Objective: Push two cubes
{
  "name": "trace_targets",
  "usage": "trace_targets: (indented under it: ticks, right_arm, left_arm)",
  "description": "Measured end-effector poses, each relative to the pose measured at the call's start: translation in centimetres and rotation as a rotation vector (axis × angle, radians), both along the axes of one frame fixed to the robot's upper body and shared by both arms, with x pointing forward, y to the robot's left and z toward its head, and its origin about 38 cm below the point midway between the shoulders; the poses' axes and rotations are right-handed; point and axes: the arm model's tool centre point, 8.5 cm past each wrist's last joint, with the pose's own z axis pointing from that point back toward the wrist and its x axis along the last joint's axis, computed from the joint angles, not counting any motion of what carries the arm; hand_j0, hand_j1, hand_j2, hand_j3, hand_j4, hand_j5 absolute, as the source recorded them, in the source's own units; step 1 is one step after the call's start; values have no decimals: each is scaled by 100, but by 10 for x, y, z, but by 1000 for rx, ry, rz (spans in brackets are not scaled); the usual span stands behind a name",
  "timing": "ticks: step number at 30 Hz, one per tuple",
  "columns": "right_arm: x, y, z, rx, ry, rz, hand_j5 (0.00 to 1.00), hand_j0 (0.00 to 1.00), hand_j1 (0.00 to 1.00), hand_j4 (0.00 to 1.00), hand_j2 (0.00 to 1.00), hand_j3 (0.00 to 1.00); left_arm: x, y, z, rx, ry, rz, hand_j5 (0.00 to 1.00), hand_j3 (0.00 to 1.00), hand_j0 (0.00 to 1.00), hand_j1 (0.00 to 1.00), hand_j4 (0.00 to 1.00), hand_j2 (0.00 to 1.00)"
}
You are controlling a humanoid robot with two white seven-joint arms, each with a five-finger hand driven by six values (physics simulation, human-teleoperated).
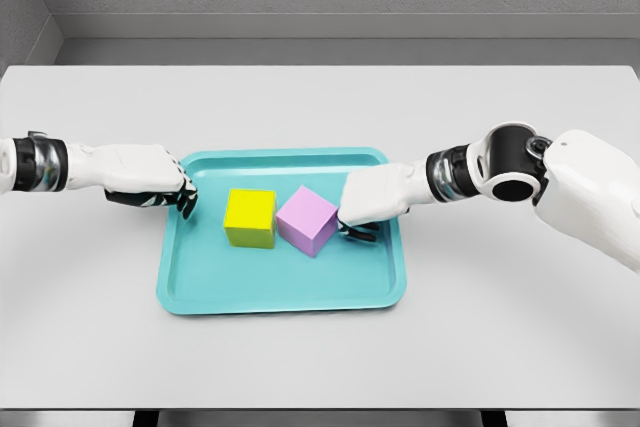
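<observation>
While two cubes sit side by side at the centre of the frame, a humanoid robot's white hands close in on them from either edge of a teal tray (280, 299) on a pale grey table (320, 367). The yellow cube (250, 217) lies square to the tray, just left of centre; the pink cube (307, 220) rests just beside it, turned at an angle, and whether the two touch cannot be told. The right hand (372, 205), entering from the right of the frame, has its fingers curled, grasping nothing, its fingertips against or just beside the pink cube's right face. The left hand (150, 179), at the left of the frame, is likewise curled and holds nothing, its fingertips over the tray's left rim, apart from the yellow cube. Both blocks look rigid, light and smooth, likely to slide readily on the flat tray and to twist if pressed off-centre; a push low on the middle of an outer face seems best. Only the tray's raised rim stands in the way.
</observation>
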Motion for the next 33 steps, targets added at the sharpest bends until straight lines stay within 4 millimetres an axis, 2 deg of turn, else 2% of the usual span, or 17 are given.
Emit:
trace_targets:
  ticks: [6, 13, 21, 27, 30, 33]
  right_arm:
    - [4, 3, 9, 9, -18, 3, 13, 13, 13, 13, 13, 13]
    - [13, -2, 17, 29, -26, -29, 13, 13, 13, 13, 13, 13]
    - [15, 9, 24, 51, -35, -14, 13, 13, 13, 13, 13, 13]
    - [26, 3, 36, 85, -54, -54, 14, 14, 14, 14, 14, 14]
    - [27, -4, 37, 99, -50, -75, 16, 16, 16, 16, 16, 16]
    - [12, -13, 40, 72, -70, -40, 15, 15, 15, 15, 15, 15]
  left_arm:
    - [1, 0, 3, 0, -6, 1, 44, 44, 44, 44, 44, 44]
    - [1, 0, 3, 0, -6, 1, 44, 44, 44, 44, 44, 44]
    - [1, 0, 3, 0, -6, 1, 44, 44, 44, 44, 44, 44]
    - [1, 0, 3, 0, -6, 1, 44, 44, 44, 44, 44, 44]
    - [2, 0, 3, 0, -7, 1, 44, 44, 44, 44, 44, 44]
    - [2, 0, 3, 0, -7, 2, 44, 44, 44, 44, 44, 44]
